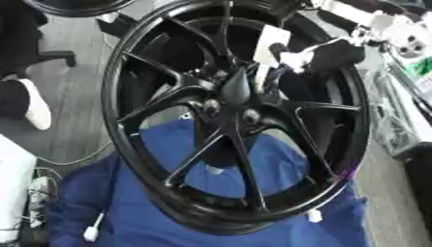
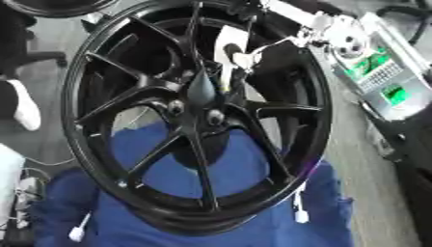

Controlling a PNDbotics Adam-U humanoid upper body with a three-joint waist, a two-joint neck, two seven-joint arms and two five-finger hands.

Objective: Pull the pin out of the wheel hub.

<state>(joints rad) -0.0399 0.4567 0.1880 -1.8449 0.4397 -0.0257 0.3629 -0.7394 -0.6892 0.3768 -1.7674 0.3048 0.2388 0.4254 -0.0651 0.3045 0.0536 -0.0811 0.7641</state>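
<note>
black alloy wheel [image 1: 236,116] filling the left eye view, standing tilted on its rim over blue cloth [image 1: 211,202]. hub [image 1: 232,94] at centre, spokes fanning out. right hand [image 1: 325,55] reaching in from upper right in front of the spokes, near the hub; fingers at a white piece, but spread or curled cannot be told. pin not made out apart from the hub (too dark).

right eye view: same wheel, hub a little left of middle, round bolt holes [image 2: 213,116] below it. grey floor [image 2: 354,144] to the right, green-lit device [image 2: 380,72] at upper right.
</note>
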